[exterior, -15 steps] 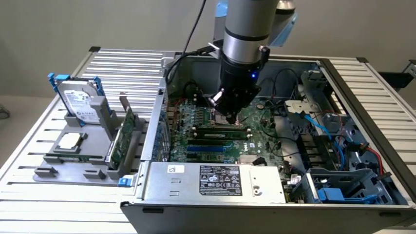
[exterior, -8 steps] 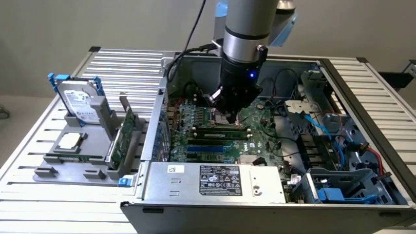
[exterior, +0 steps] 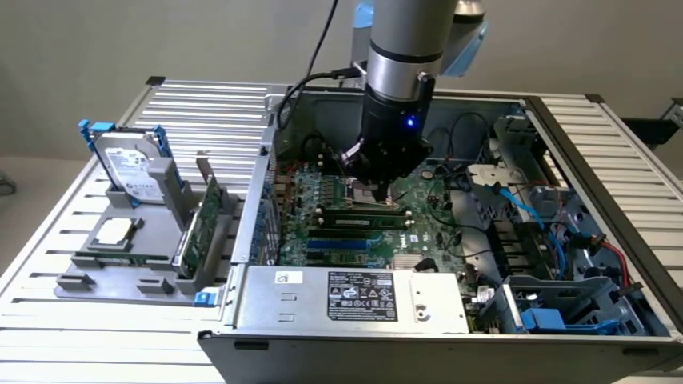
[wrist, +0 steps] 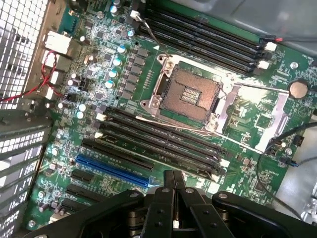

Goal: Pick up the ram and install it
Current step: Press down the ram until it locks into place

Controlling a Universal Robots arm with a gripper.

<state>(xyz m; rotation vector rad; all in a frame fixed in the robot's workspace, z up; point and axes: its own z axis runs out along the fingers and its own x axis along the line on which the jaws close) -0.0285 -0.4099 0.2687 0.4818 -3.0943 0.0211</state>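
My gripper (exterior: 369,186) hangs inside the open computer case, just above the motherboard (exterior: 427,228) and its memory slots (exterior: 357,220). In the wrist view its fingers (wrist: 166,198) are pressed together with nothing between them, over the black memory slots (wrist: 163,141) beside the bare CPU socket (wrist: 187,94). A long narrow green stick that looks like the ram (exterior: 363,213) stands on edge in one of those slots, right below the gripper. A similar thin green strip (exterior: 120,258) lies along the front of the grey parts tray (exterior: 107,280).
The tray at the exterior view's left also holds a silver hard drive with blue rails (exterior: 133,168), a CPU chip (exterior: 113,232) and a wide green expansion card (exterior: 203,228). The power supply (exterior: 357,300) fills the case front. Blue cables (exterior: 523,208) and drive bays line its right side.
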